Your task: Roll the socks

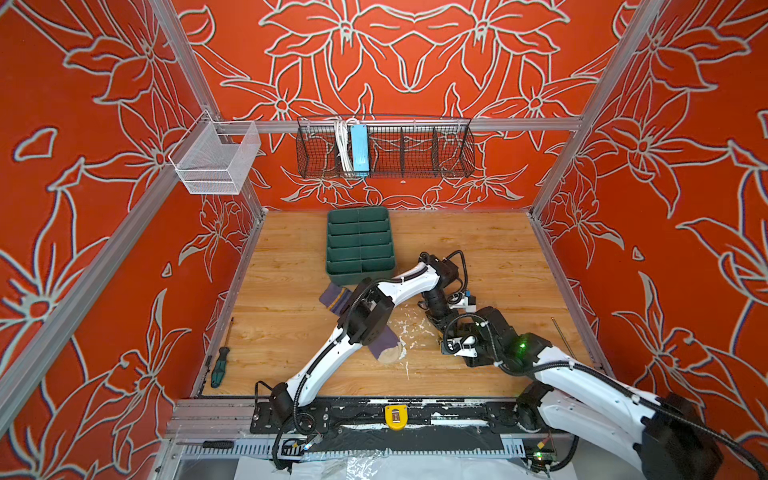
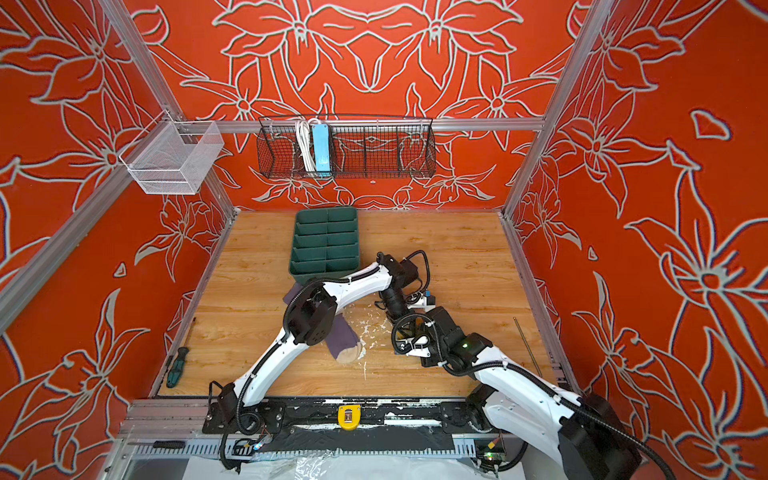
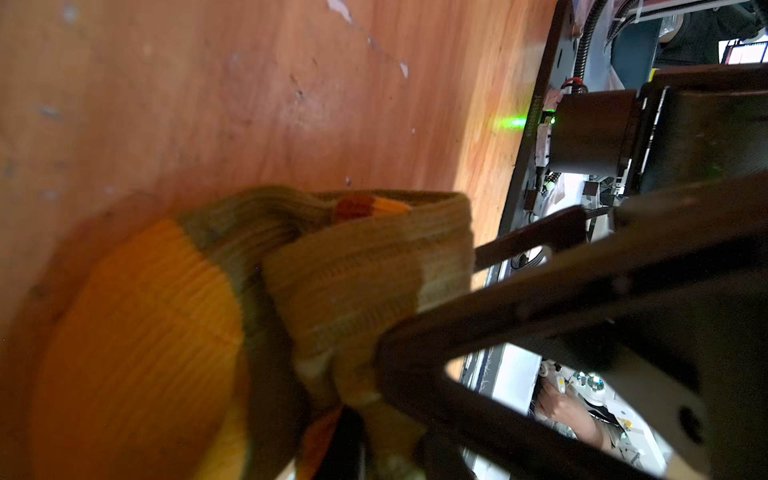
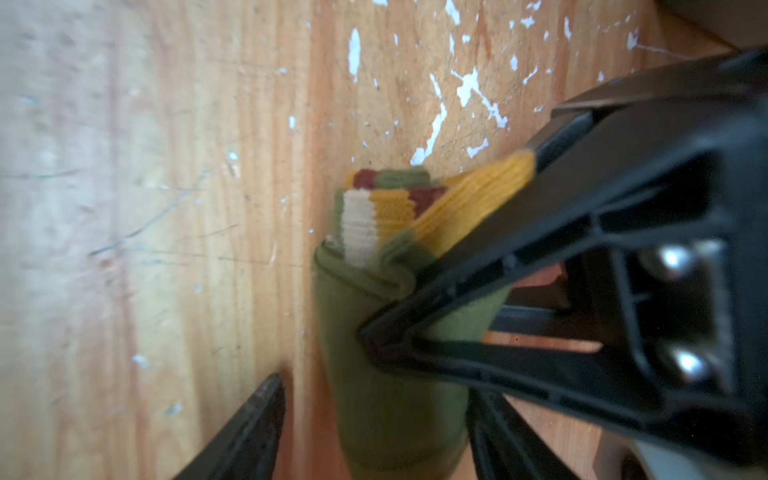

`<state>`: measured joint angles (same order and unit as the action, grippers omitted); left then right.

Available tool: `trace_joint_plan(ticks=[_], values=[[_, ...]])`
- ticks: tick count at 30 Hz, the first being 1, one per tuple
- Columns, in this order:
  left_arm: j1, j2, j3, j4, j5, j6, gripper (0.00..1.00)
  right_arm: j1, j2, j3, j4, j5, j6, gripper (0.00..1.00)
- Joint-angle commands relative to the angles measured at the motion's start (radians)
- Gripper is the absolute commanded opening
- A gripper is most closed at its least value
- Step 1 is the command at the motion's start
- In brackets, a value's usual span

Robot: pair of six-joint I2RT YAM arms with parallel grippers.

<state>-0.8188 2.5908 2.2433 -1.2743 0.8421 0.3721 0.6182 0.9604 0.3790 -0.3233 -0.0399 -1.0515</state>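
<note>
While the left jaws clench the green sock [image 4: 353, 299], its roll lies lengthwise between the released right jaws. The purple sock [image 1: 384, 345] lies left.

Purple sock [image 1: 336, 296] on the desk [image 1: 282, 332], cuff toward 10 o'clock, toe toward 4, and its whole middle is swallowed by the left arm [image 1: 365, 316] in both top views. Olive sock [image 4: 386, 415]? Can't spot it from above, it's tucked under the two wrists at mid-desk. From the right wrist it's soft, one end chopped by the picture's edge, right pincer [image 4: 374, 386] showing fingertips only. From the left wrist, a blur, mustard end running out of shot; left pincer [image 3: 428, 301] has one fingertip lost behind fabric.
</note>
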Motion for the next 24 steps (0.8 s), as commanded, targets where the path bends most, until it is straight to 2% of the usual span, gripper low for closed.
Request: trace_joint_plan(ticks=[1,3,6,11,13,18,24], values=[[-0.028,0.115,-0.079,-0.029,-0.2,-0.001,0.0,0.008,0.039,0.001,0.068,0.032,-0.02,0.63],[-0.028,0.105,-0.084,-0.02,-0.194,0.0,0.0,0.009,0.079,0.001,0.087,0.028,-0.017,0.54],[-0.026,0.083,-0.095,0.003,-0.181,-0.002,0.05,0.024,0.139,0.006,0.103,0.035,-0.016,0.34],[-0.019,0.014,-0.147,0.077,-0.17,-0.009,0.21,0.047,0.188,0.012,0.074,0.026,-0.016,0.09],[-0.012,-0.028,-0.177,0.114,-0.173,-0.01,0.26,0.059,0.196,0.011,0.054,0.015,-0.015,0.02],[0.014,-0.229,-0.34,0.313,-0.218,-0.032,0.5,0.077,0.199,0.014,0.0,-0.028,0.012,0.0],[0.063,-0.526,-0.547,0.611,-0.325,-0.091,0.63,0.079,0.188,0.03,-0.068,-0.081,0.041,0.0]])
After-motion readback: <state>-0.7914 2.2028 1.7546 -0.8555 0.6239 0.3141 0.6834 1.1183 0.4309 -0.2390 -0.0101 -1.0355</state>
